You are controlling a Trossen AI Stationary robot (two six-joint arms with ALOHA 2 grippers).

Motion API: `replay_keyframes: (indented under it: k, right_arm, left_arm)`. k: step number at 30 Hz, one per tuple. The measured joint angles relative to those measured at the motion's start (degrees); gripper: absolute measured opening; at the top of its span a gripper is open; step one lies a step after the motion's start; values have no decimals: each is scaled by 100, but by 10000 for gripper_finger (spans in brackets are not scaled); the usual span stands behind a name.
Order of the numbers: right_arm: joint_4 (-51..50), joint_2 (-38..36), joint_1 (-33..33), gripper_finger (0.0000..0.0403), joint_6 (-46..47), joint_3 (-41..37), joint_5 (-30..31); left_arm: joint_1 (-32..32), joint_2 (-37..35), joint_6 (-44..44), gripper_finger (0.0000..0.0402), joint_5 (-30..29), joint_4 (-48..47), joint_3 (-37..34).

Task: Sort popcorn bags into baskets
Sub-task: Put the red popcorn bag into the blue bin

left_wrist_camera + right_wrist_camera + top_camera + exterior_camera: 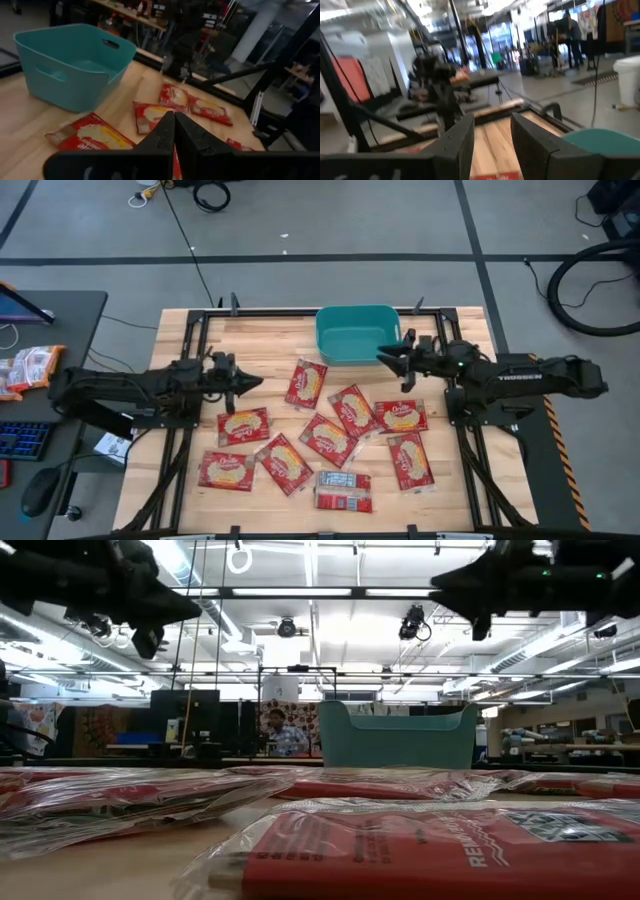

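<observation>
Several red popcorn bags with cream ovals lie flat on the wooden table (329, 439). One of them (343, 491) near the near edge shows its grey-white back. The teal basket (355, 340) stands at the far edge with nothing in it. It also shows in the low view (397, 737) and the left wrist view (75, 65). My left gripper (252, 383) (174, 119) is shut and empty. It hangs above the table, left of the bags. My right gripper (385, 358) (492, 131) is open and empty. It is raised beside the basket's right near corner.
A grey side desk left of the table carries orange-red packets (30, 365), a keyboard (20, 440) and a mouse (40, 492). Black frame rails (190, 340) run along the table's edges. Bare wood lies left of the basket. A person (275, 725) sits far behind the table.
</observation>
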Motion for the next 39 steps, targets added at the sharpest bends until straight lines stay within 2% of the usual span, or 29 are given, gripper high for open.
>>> replay_keyframes:
  k: [3,7,12,15,19,28,31,34,39]
  right_arm:
    - [-36,402,1,134,-122,91,-1]
    - [15,813,25,134,-245,105,-2]
    - [451,1336,340,134,-465,109,1]
    - [864,1700,650,134,-725,109,32]
    - [1290,1941,1012,134,-1151,187,490]
    - [22,2061,1475,134,-1431,870,1346]
    - [-15,2243,1511,134,-1495,1009,1664]
    - [-22,2482,1513,134,-1429,1111,1777]
    - [-22,2867,1574,134,-1151,1241,1782]
  left_arm:
    - [0,397,2,28,1,-197,253]
    - [0,866,-18,69,123,-584,594]
    - [0,1548,-288,131,869,-1198,1146]
    - [-18,2048,-384,152,1122,-1625,1528]
    - [-138,2635,-100,157,1128,-1987,1936]
    - [-734,3786,835,157,674,-2002,2355]
    - [-948,4179,1174,157,460,-1991,2576]
    - [-1131,4549,1532,157,192,-1977,2793]
    - [-1310,5064,1660,157,226,-1980,3015]
